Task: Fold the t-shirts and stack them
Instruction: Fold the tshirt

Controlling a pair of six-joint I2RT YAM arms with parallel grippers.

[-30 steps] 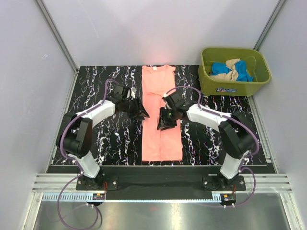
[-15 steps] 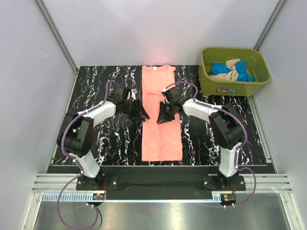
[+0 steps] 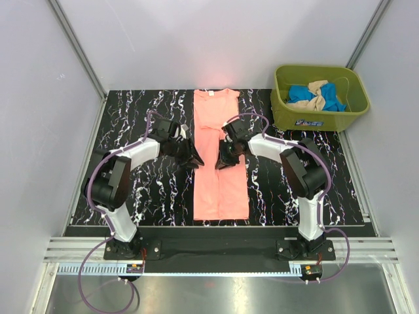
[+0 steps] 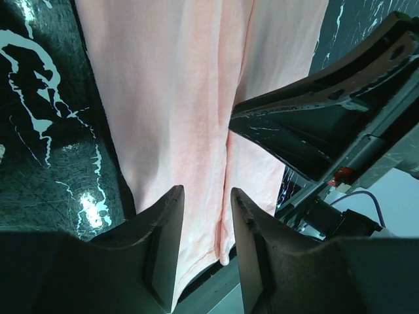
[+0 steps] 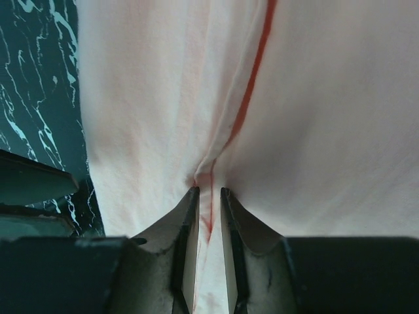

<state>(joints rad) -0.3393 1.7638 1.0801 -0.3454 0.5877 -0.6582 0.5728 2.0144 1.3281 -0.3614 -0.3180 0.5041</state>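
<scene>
Black marbled table (image 3: 131,118), pale walls (image 3: 196,39), salmon-pink t-shirt (image 3: 221,196), right gripper (image 5: 209,191) pinching it, left gripper (image 4: 207,194) apart.

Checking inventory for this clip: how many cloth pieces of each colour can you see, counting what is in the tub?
Salmon-pink t-shirt, laid out flat: 1
Blue cloth, crumpled in the olive-green tub: at least 1
Beige cloth, same tub: at least 1
Total: at least 3; the heap may hide more.

pink tee (image 3: 220,193) flat, long narrow strip; l hand (image 3: 195,161) at left edge, r hand (image 3: 222,160) on middle.
</scene>
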